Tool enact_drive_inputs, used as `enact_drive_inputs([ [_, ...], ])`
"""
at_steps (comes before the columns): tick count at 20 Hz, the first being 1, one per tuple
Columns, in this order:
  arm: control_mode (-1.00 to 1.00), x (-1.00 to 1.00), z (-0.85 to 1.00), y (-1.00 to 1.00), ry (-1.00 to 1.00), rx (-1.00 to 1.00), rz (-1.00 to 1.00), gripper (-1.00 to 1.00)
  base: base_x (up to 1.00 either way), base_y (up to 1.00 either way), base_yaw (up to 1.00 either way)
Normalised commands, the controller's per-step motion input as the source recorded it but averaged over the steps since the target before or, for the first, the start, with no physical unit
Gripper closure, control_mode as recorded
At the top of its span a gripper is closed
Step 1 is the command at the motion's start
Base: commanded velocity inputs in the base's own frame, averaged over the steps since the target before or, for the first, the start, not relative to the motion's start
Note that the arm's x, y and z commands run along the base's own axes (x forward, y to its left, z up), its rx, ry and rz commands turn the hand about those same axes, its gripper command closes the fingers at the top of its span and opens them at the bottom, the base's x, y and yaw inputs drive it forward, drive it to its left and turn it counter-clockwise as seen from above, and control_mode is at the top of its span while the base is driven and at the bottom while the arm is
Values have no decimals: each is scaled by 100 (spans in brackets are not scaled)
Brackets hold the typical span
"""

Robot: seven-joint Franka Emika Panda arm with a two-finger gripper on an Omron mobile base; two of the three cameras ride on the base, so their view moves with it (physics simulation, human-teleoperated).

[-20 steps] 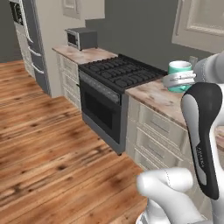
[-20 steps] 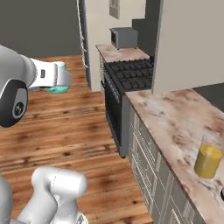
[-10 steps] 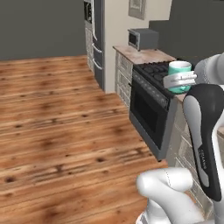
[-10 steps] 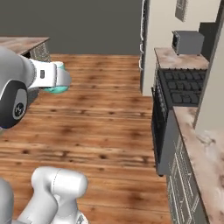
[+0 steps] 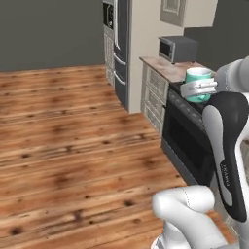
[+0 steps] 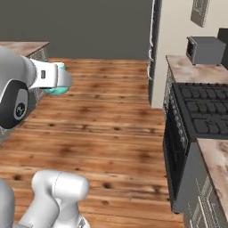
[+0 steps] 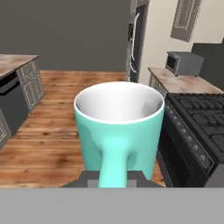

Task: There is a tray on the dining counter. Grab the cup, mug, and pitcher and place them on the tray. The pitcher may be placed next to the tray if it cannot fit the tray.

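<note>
The light teal mug (image 7: pixel 118 127) with a white inside hangs upright in my gripper (image 7: pixel 113 177), which is shut on its handle. In the left base view the mug (image 5: pixel 198 83) sits at the end of the white hand, high in the air in front of the stove. From the right base the mug (image 6: pixel 57 90) peeks out under the hand at the left, over the wooden floor. The tray, cup, pitcher and dining counter are out of view.
A black stove (image 6: pixel 202 116) with an oven front stands on the right. Behind it a marbled worktop (image 6: pixel 189 69) carries a grey microwave (image 6: pixel 204 50). A tall fridge (image 5: pixel 116 44) stands beyond. Another counter (image 7: pixel 11 63) with dark appliance front lies left. Wide wooden floor (image 5: pixel 63 141) lies open.
The whole scene has swung as the base turned left: the stove and worktop slid right and more floor shows. The mug stays held in the same pose.
</note>
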Motion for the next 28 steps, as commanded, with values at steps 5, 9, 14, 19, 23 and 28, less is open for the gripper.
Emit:
enact_drive_inputs([
  [5, 100, 0, 0, 0, 0, 0, 0, 100, 100, 67, 2],
  [9, 100, 0, 0, 0, 0, 0, 0, 100, 100, 72, 4],
  [14, 100, 0, 0, 0, 0, 0, 0, 100, 100, 64, 3],
  [19, 100, 0, 0, 0, 0, 0, 0, 100, 100, 50, 1],
  [23, 100, 0, 0, 0, 0, 0, 0, 100, 100, 20, 0],
  [28, 100, 0, 0, 0, 0, 0, 0, 100, 100, 9, 0],
])
